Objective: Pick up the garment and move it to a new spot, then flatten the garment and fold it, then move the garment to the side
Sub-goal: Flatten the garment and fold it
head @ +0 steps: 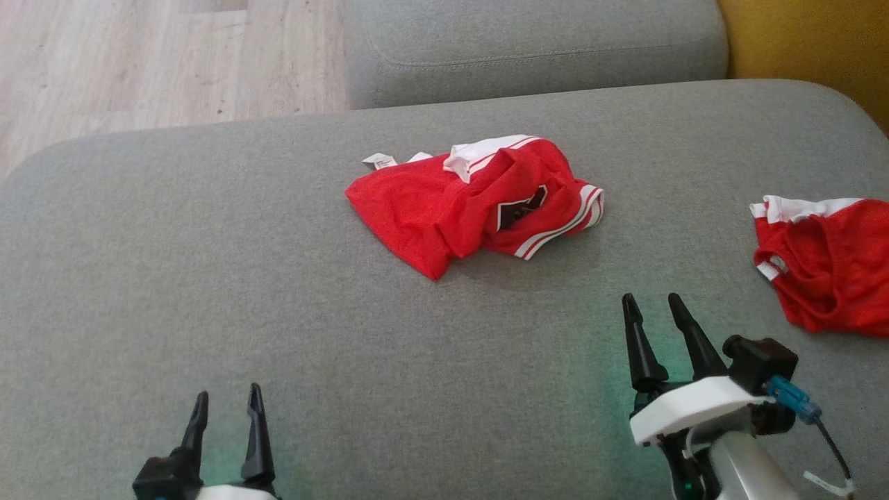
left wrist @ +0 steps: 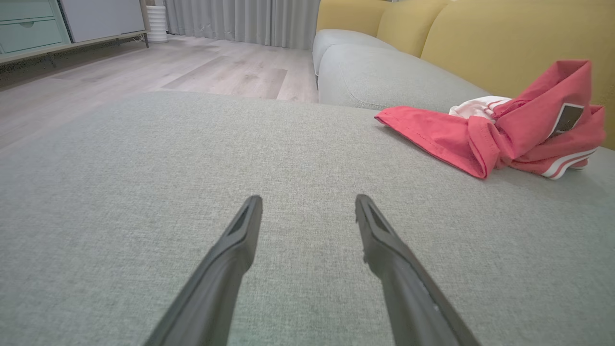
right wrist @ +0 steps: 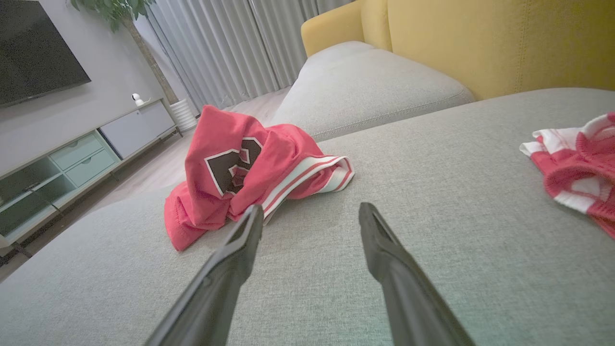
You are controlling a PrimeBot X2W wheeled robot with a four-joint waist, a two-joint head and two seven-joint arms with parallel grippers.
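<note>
Mid-cushion, well ahead of both grippers, the garment [head: 479, 205] is lying crumpled on the gray woven sofa seat [head: 208, 292]. You're handling light, floppy red mesh w/ white striped trim, so it's prob. going to sag and drape once lifted. Try pinching a raised fold or the striped hem. The left gripper [head: 228, 392] & right gripper [head: 651, 298] are hanging w/ fingers apart, holding nothing. A second red piece [head: 826, 271] is lying far right.
</note>
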